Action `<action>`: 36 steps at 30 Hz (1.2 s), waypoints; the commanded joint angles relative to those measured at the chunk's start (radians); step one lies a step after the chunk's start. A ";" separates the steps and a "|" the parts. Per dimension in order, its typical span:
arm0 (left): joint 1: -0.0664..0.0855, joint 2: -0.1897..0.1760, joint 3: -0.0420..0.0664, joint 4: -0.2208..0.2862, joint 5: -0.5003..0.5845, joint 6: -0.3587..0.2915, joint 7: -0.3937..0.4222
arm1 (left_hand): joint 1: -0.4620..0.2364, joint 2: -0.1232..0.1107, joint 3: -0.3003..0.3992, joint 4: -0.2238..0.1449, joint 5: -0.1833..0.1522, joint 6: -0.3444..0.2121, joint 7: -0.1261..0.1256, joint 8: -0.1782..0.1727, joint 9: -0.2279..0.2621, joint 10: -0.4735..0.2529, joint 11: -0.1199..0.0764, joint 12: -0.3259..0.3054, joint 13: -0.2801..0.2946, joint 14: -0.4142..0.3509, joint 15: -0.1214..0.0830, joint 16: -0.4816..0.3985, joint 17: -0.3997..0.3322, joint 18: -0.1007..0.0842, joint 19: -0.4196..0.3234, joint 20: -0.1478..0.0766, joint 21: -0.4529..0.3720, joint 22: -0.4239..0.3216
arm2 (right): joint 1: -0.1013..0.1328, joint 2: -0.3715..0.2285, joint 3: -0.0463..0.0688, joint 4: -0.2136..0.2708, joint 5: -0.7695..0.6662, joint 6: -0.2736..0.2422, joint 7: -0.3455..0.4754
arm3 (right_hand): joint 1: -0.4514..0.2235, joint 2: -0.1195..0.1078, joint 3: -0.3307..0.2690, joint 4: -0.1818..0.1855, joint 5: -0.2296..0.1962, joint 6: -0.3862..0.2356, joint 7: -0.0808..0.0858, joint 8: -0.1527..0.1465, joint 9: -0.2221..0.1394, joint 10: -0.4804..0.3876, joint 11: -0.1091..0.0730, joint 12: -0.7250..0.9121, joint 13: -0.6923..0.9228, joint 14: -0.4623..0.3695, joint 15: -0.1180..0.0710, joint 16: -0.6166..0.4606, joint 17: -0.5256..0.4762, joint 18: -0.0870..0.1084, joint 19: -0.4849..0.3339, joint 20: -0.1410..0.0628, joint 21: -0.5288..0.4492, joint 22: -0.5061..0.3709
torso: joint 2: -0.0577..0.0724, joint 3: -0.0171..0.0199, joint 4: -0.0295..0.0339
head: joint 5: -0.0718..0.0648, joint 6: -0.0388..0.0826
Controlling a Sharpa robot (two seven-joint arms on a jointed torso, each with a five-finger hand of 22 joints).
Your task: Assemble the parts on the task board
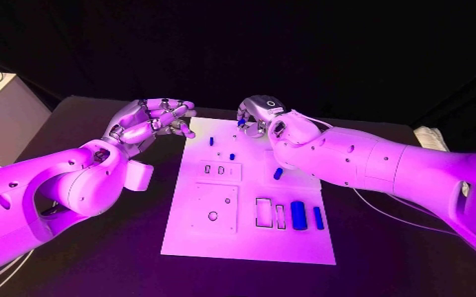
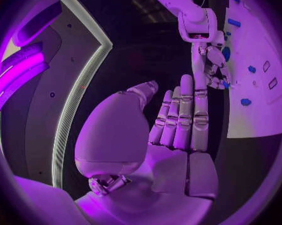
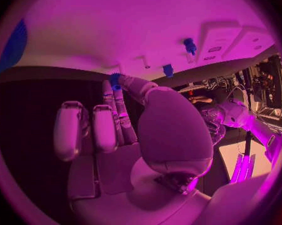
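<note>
At the upper edge of the task board (image 1: 199, 235), in the frame's centre, the right hand (image 1: 260, 115) pinches a small blue part (image 3: 115, 80) between thumb and fingertips. The left hand (image 1: 148, 125) hovers off the board's upper-left corner, fingers loosely curled, holding nothing. Lowering the part squarely over its seat looks wise.

The right robot hand (image 1: 260, 115) hides only a little of the small blue part (image 3: 115, 80) it pinches.
</note>
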 commanded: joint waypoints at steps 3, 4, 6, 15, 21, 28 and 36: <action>0.002 0.001 0.001 -0.002 -0.005 0.018 0.005 | 0.000 0.000 0.005 0.000 -0.001 0.000 0.003 -0.004 0.001 0.000 0.001 -0.006 0.000 -0.008 -0.001 0.006 0.002 0.008 -0.005 -0.001 0.005 0.002 | -0.009 -0.006 -0.005 0.014 -0.010 0.010 0.002 | 0.006 0.004 0.007 -0.003 0.002 -0.003 -0.002 -0.002 0.002 0.014 -0.022 0.007 0.000 0.035 0.005 0.003 0.002 -0.005 -0.002 0.003 0.002 0.003 | 0.002 0.0004 0.0009 | 0.000 0.001; 0.002 0.001 0.001 -0.003 -0.005 0.018 0.005 | 0.000 0.000 0.005 0.000 -0.001 0.000 0.003 -0.004 0.001 0.000 0.001 -0.006 0.000 -0.008 -0.001 0.006 0.002 0.008 -0.005 -0.001 0.005 0.002 | -0.009 -0.006 -0.005 0.015 -0.011 0.010 0.002 | 0.006 0.004 0.007 -0.003 0.002 -0.003 -0.002 -0.002 0.002 0.014 -0.022 0.007 0.000 0.035 0.005 0.003 0.002 -0.005 -0.002 0.003 0.002 0.003 | 0.002 0.0003 0.0009 | 0.000 0.001; 0.002 0.001 0.001 -0.003 -0.005 0.018 0.005 | 0.000 0.000 0.005 0.000 -0.001 0.000 0.003 -0.004 0.001 0.000 0.001 -0.006 0.000 -0.008 -0.001 0.006 0.002 0.008 -0.005 -0.001 0.005 0.002 | -0.009 -0.007 -0.005 0.017 -0.012 0.009 0.002 | 0.007 0.004 0.007 -0.004 0.002 -0.002 -0.002 -0.001 0.003 0.015 -0.022 0.008 0.000 0.035 0.005 0.004 0.002 -0.005 -0.002 0.003 0.002 0.004 | 0.002 0.0002 0.0006 | -0.001 0.001; 0.002 0.001 0.001 -0.005 -0.005 0.019 0.005 | 0.000 0.000 0.005 0.000 -0.001 0.000 0.003 -0.004 0.001 0.000 0.001 -0.006 0.000 -0.008 -0.001 0.006 0.002 0.008 -0.005 -0.001 0.005 0.002 | -0.010 -0.011 -0.006 0.022 -0.015 0.009 0.003 | 0.007 0.004 0.007 -0.004 0.002 -0.002 -0.002 -0.001 0.003 0.015 -0.022 0.008 0.000 0.035 0.005 0.004 0.002 -0.005 -0.002 0.003 0.002 0.004 | 0.003 -0.0009 0.0007 | 0.000 0.000; 0.002 0.000 0.001 -0.005 -0.005 0.019 0.005 | 0.000 0.000 0.005 0.000 -0.001 0.000 0.003 -0.004 0.001 0.000 0.001 -0.006 0.000 -0.008 -0.001 0.006 0.002 0.008 -0.005 -0.001 0.005 0.002 | -0.011 -0.013 -0.006 0.024 -0.015 0.015 0.005 | 0.007 0.003 0.007 -0.005 0.002 -0.001 -0.002 0.000 0.003 0.016 -0.022 0.008 0.001 0.035 0.005 0.003 0.000 -0.005 -0.002 0.004 0.002 0.003 | 0.003 -0.0021 0.0013 | -0.003 -0.001; 0.002 0.000 0.001 -0.006 -0.005 0.019 0.002 | -0.001 -0.001 0.007 -0.001 -0.001 0.000 0.003 -0.005 0.002 0.001 0.001 -0.006 0.000 -0.012 -0.001 0.011 0.006 0.008 -0.010 -0.001 0.012 0.007 | -0.011 -0.016 -0.006 0.029 -0.015 0.021 0.008 | 0.006 0.001 0.007 -0.005 0.001 -0.001 -0.002 0.000 0.004 0.016 -0.021 0.008 0.001 0.035 0.005 0.004 0.001 -0.005 -0.003 0.004 0.001 0.003 | 0.004 -0.0020 0.0018 | -0.002 -0.001; 0.002 0.002 0.001 -0.009 -0.005 0.019 0.001 | -0.001 -0.001 0.007 -0.001 -0.001 0.000 0.003 -0.005 0.002 0.001 0.001 -0.006 0.000 -0.012 -0.001 0.011 0.006 0.008 -0.010 -0.001 0.012 0.007 | -0.011 -0.018 -0.006 0.035 -0.015 0.025 0.011 | 0.006 0.001 0.007 -0.005 0.001 -0.001 -0.002 0.000 0.004 0.016 -0.021 0.008 0.001 0.035 0.005 0.004 0.001 -0.005 -0.003 0.004 0.001 0.003 | 0.005 -0.0029 -0.0001 | 0.000 -0.002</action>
